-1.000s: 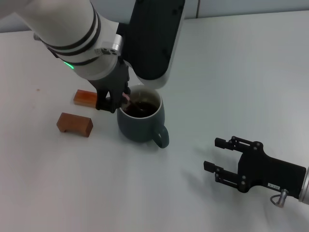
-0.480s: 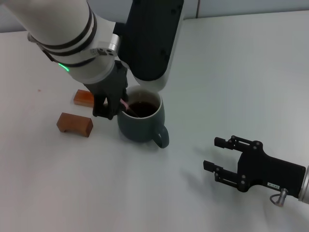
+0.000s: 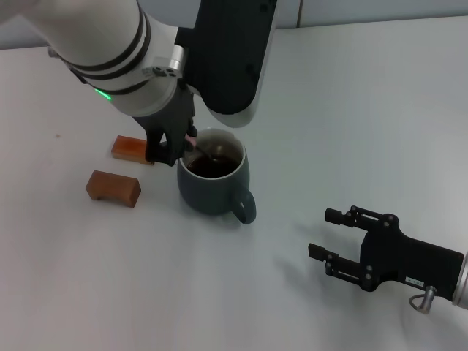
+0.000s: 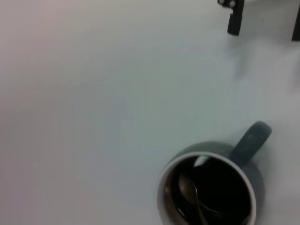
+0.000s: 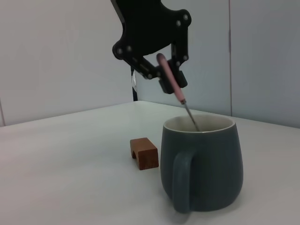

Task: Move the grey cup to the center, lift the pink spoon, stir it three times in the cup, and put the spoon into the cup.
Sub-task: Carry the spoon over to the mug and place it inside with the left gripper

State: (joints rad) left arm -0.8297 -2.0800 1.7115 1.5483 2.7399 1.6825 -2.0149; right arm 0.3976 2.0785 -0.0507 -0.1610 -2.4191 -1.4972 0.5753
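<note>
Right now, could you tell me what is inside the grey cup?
The grey cup holds dark liquid and the bowl end of the pink spoon, gripped by the left end effector. The liquid hides the cup's bottom.

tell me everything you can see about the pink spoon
The pink spoon is slim, with a pale pink handle, thin metal neck and small silver bowl. It stands tilted, the handle pinched in the left claw, the neck crossing the rim of the grey cup. Its bowl sits in the dark liquid.
</note>
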